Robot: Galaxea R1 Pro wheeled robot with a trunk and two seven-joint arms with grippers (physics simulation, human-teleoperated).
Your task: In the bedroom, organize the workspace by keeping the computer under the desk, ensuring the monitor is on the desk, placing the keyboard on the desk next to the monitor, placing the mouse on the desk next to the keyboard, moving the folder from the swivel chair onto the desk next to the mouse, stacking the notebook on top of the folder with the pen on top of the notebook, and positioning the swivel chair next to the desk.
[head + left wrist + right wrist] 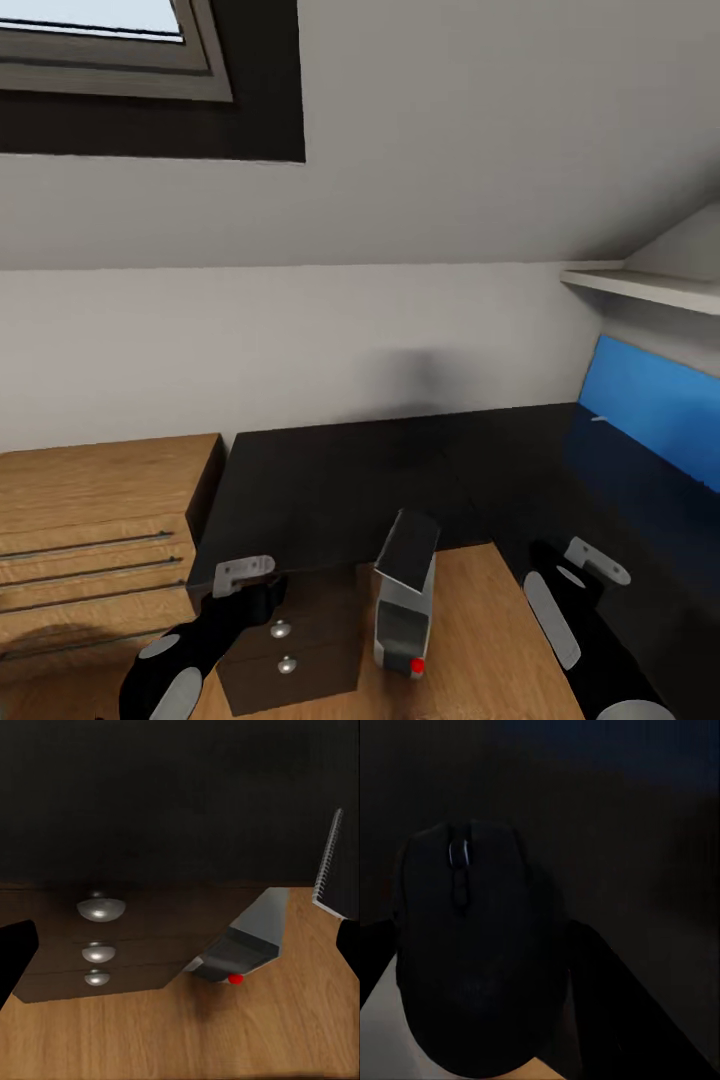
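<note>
The desk has a black top that bends along the blue back panel at the right. The computer, a silver-grey tower with a red light, stands tilted on the wooden floor at the desk's inner corner; it also appears as the computer beside the knobbed drawers. My left gripper hangs open in front of those drawers, fingers wide apart. My right gripper hovers over the desk's right wing, shut on the black mouse. Monitor, keyboard, folder and swivel chair are out of view.
A light wooden drawer unit stands against the desk's left end. A white shelf juts out above the blue back panel. A tiny slim white thing lies at the panel's foot, too small to identify. Sloped wall and window rise behind.
</note>
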